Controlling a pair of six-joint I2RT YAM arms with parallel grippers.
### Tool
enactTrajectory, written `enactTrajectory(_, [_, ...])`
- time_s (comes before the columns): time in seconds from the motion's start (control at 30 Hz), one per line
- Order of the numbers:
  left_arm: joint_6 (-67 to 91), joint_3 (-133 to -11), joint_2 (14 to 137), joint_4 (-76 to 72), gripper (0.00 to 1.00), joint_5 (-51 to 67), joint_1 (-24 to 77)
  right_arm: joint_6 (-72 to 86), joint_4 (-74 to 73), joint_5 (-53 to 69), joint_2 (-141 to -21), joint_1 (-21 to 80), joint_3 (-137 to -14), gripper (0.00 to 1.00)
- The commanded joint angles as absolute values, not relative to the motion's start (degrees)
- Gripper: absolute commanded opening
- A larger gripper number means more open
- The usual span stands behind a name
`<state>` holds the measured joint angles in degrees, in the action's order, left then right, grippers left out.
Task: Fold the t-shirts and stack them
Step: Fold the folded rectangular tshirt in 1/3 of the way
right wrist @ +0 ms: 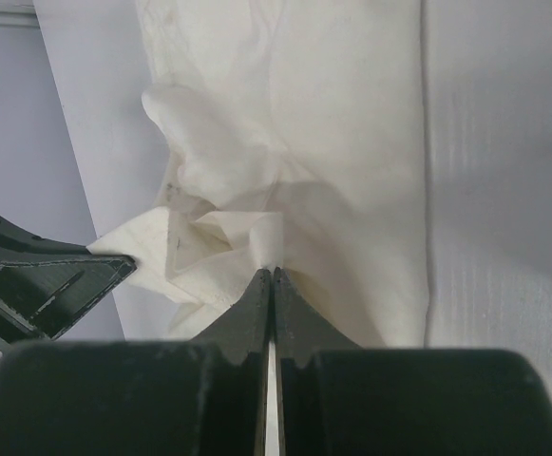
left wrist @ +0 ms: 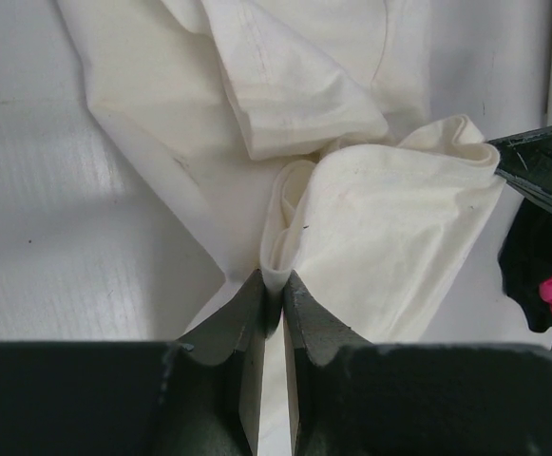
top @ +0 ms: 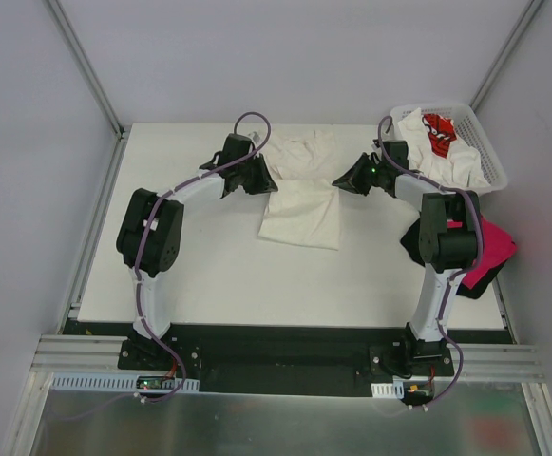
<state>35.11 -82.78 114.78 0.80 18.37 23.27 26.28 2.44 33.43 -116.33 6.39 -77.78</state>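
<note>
A cream-white t-shirt (top: pixel 301 195) lies partly folded in the middle back of the table. My left gripper (top: pixel 269 180) is shut on a fold at its left side, seen in the left wrist view (left wrist: pixel 274 281) pinching the cloth (left wrist: pixel 390 237). My right gripper (top: pixel 340 180) is shut on a fold at the shirt's right side (right wrist: pixel 274 270), with the cloth (right wrist: pixel 285 123) bunched between both grippers. More shirts, one white with red print (top: pixel 438 135), lie in the basket. A magenta-pink and black shirt (top: pixel 485 249) sits at the right edge.
A white lattice basket (top: pixel 480 142) stands at the back right corner. The table (top: pixel 218 275) has raised rails at left and right. The right arm's elbow stands over the pink and black shirts.
</note>
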Motion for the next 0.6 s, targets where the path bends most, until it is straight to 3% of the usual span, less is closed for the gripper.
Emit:
enactTrajectory(0.0, [33.7,-85.0,113.4,1.0,0.11,17.9,23.4,25.6,2.6,34.6,-115.5,5.8,-79.0,0.01])
enactTrajectory(0.57, [30.5,-86.2,107.7,2.2,0.13,14.4,23.3,20.7,-1.3,30.5,-107.6,5.3,-79.3,0.01])
